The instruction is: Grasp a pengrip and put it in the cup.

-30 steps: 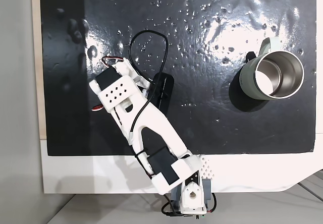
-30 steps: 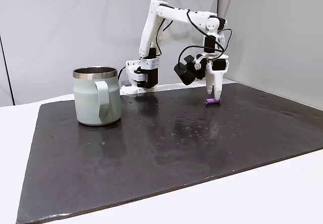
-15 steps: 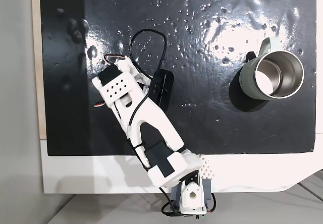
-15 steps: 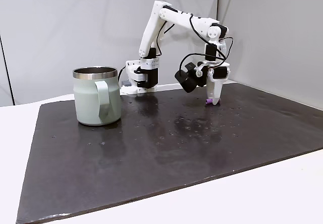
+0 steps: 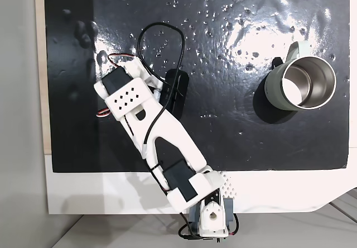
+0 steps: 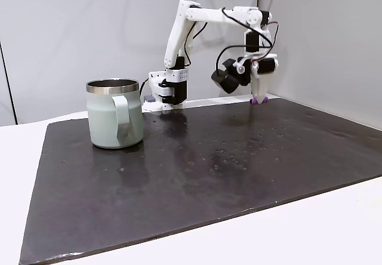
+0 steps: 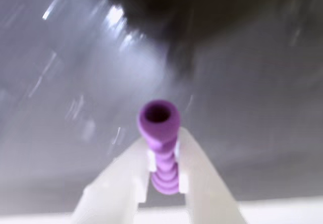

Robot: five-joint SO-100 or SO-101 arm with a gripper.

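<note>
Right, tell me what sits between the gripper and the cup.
Nothing: in a fixed view, bare black mat separates the gripper, holding the purple grip, from the cup.

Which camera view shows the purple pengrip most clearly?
The wrist view: the pengrip appears large, ribbed and hollow-ended, clamped between the gripper fingers. The side fixed view shows it as a tiny purple speck at the fingertips. In the top fixed view the arm covers it.
</note>
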